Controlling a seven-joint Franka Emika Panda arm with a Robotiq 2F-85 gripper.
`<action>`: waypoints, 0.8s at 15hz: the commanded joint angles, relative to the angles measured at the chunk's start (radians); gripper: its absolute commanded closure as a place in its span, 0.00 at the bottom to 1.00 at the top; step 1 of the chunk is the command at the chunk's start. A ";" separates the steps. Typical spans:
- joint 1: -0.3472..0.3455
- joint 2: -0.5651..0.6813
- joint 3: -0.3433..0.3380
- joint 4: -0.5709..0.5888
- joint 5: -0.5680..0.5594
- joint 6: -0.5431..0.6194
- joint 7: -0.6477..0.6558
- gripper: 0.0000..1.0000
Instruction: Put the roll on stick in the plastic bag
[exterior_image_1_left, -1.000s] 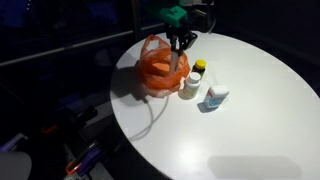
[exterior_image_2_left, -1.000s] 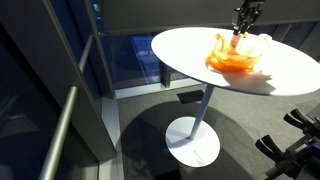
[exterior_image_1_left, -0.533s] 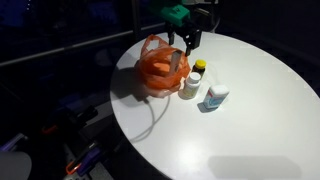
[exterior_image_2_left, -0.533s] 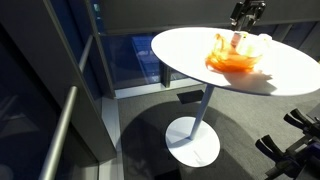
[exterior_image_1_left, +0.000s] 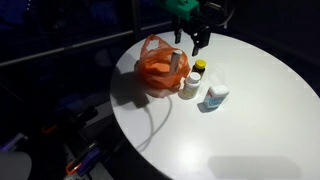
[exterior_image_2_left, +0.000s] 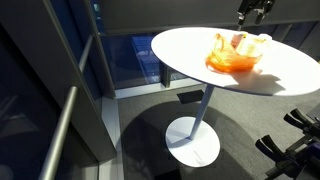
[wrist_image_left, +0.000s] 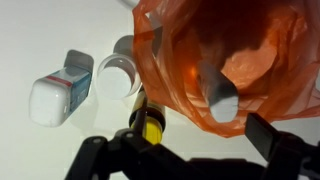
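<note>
Wrist view is giving me the roll on stick (wrist_image_left: 218, 95) resting inside the plastic bag (wrist_image_left: 250, 40). Its whitish tube is lying among the orange folds, and the bag's mouth is gaping up at the camera. Nothing is gripping the tube. My pincer (wrist_image_left: 183, 152) is hanging above, its dark fingers (wrist_image_left: 272, 135) spread wide with nothing between them.

Just beside the bag's edge I'm seeing a dark bottle with a yellow cap (wrist_image_left: 150, 125), almost under the pincer. A white round container (wrist_image_left: 120, 78) is sitting next to it, and a white-and-blue container (wrist_image_left: 62, 88) is sitting a little further out.

In an exterior view the bag (exterior_image_1_left: 160, 68) is slumping crumpled on the round white surface (exterior_image_1_left: 230, 130). The pincer (exterior_image_1_left: 197, 42) is hovering clear of it, above the side nearest the small containers. In an exterior view the bag (exterior_image_2_left: 235, 58) is glowing orange while the pincer (exterior_image_2_left: 255, 12) is sitting up at the frame's top edge.
</note>
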 joint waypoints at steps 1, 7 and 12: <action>-0.001 -0.074 -0.015 -0.021 -0.048 -0.112 0.025 0.00; -0.001 -0.215 -0.025 -0.082 -0.148 -0.306 0.017 0.00; -0.011 -0.329 -0.028 -0.123 -0.170 -0.419 0.015 0.00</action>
